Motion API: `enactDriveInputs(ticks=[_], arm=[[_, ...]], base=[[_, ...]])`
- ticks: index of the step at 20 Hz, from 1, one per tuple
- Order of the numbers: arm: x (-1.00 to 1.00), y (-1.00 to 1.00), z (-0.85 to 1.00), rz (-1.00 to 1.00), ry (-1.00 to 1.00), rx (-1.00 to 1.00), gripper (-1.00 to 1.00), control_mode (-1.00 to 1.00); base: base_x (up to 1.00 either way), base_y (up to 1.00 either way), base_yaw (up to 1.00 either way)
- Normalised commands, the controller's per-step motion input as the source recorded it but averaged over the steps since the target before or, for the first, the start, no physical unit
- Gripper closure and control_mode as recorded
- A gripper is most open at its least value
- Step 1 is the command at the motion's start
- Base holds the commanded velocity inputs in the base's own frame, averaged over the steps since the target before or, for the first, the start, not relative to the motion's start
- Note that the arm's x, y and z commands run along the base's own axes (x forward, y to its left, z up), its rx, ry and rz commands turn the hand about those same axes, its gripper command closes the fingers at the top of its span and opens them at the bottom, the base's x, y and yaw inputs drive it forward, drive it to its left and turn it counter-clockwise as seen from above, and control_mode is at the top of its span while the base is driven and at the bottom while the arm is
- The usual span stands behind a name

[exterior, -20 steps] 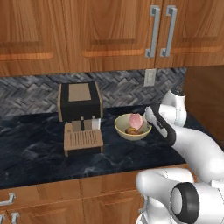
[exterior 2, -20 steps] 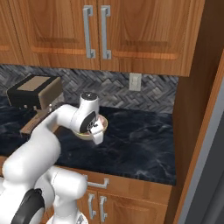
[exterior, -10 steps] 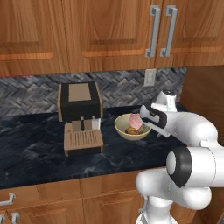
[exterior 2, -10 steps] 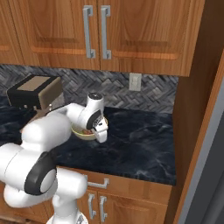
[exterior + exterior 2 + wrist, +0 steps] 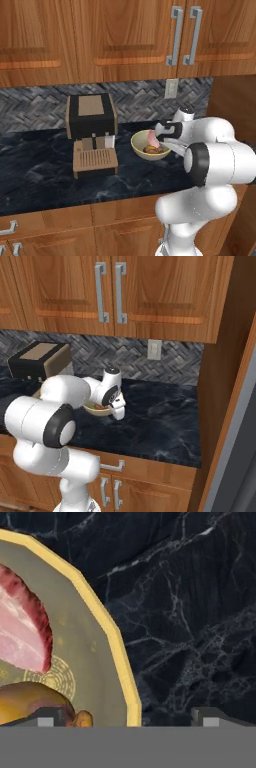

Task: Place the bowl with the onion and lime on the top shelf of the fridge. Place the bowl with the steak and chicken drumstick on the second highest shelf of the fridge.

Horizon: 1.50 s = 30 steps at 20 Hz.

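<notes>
One small cream bowl with a yellow rim (image 5: 149, 145) sits on the dark marbled counter (image 5: 40, 170), just right of the boxy brown-and-black coffee machine (image 5: 91, 131). Inside: one flat pink steak (image 5: 22, 634) and one golden-brown chicken drumstick (image 5: 31, 703). The claw (image 5: 127, 714) is spread open, fingertips straddling the bowl's rim, gripping nothing.

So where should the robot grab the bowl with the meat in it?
Best on the thin raised rim of the cream bowl, coming down from above on the side nearest the tool. The steak and drumstick fill the middle, and the fingers already sit either side of the rim.
</notes>
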Motion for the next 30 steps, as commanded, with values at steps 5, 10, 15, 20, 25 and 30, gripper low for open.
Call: enactDriveInputs(ticks=[5,10,15,20,25,30], arm=[[0.30,0.00,-0.19,0.00,0.00,0.00,1.00,-1.00],[0.00,0.00,-0.05,0.00,0.00,0.00,1.00,-1.00],[-0.18,0.00,0.00,0.00,-0.01,0.00,1.00,-1.00],[-0.94,0.00,0.50,0.00,-0.12,0.02,1.00,-1.00],[-1.00,0.00,1.00,-0.04,-0.18,0.01,1.00,-1.00],[-1.00,-0.01,1.00,-0.07,-0.13,0.02,1.00,-1.00]], base=[[0.00,0.00,0.00],[0.00,0.00,0.00],[0.00,0.00,0.00],[0.00,0.00,0.00],[0.00,0.00,0.00],[0.00,0.00,0.00]])
